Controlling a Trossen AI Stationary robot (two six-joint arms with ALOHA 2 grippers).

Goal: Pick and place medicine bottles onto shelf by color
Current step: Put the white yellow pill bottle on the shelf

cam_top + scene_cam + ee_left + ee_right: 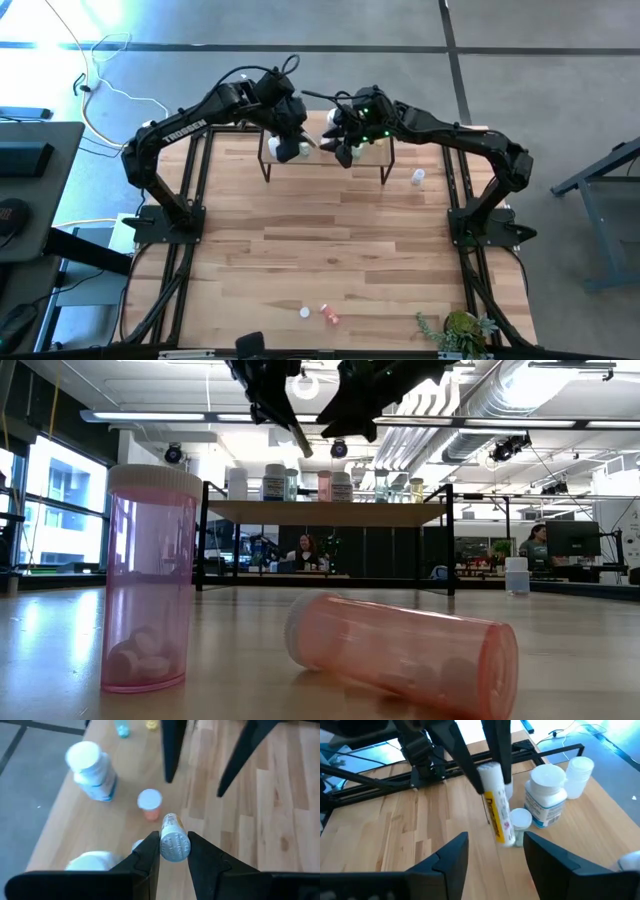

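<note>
Both arms reach from opposite sides over the shelf [372, 155] at the far edge of the bench [330, 260].

The left gripper [173, 851] hangs above the shelf's left half, clamped on a slim white vial with a yellow label [496, 802]. The vial's long axis runs lengthwise out from the fingers, its ribbed cap end toward the wrist and the other end pointing down at the shelf top.

The right gripper [492, 851] faces it at close range, jaws spread, holding nothing.

Other medicine bottles stand upright on the shelf, including a white bottle [547, 795].
</note>
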